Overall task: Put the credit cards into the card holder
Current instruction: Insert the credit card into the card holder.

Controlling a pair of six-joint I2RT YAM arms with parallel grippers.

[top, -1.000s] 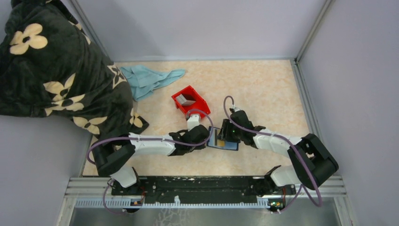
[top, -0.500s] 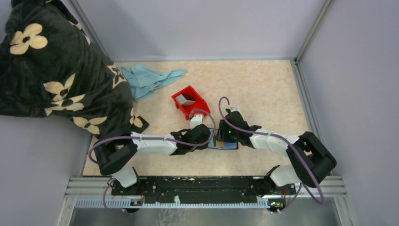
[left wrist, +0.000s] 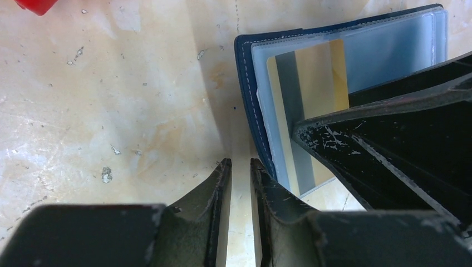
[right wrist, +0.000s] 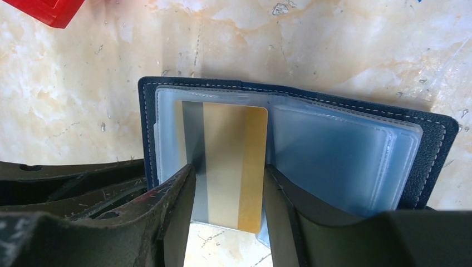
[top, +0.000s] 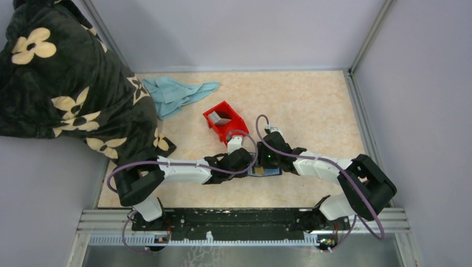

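Though half hidden low in the top view, the card holder (top: 267,172) lies open on the counter (top: 311,105). Left wrist: the left claw (left wrist: 238,167), barely parted, grips nothing beside it. Right wrist: the right claw (right wrist: 229,189) straddles a sleeved tan credit card (right wrist: 228,139); whether it grips, I cannot tell.

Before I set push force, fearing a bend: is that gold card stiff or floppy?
Probably stiff: the card lies flat with straight edges, partly out of the wallet. Likely slippery: both it and the clear pocket look glossy, so it may slide.
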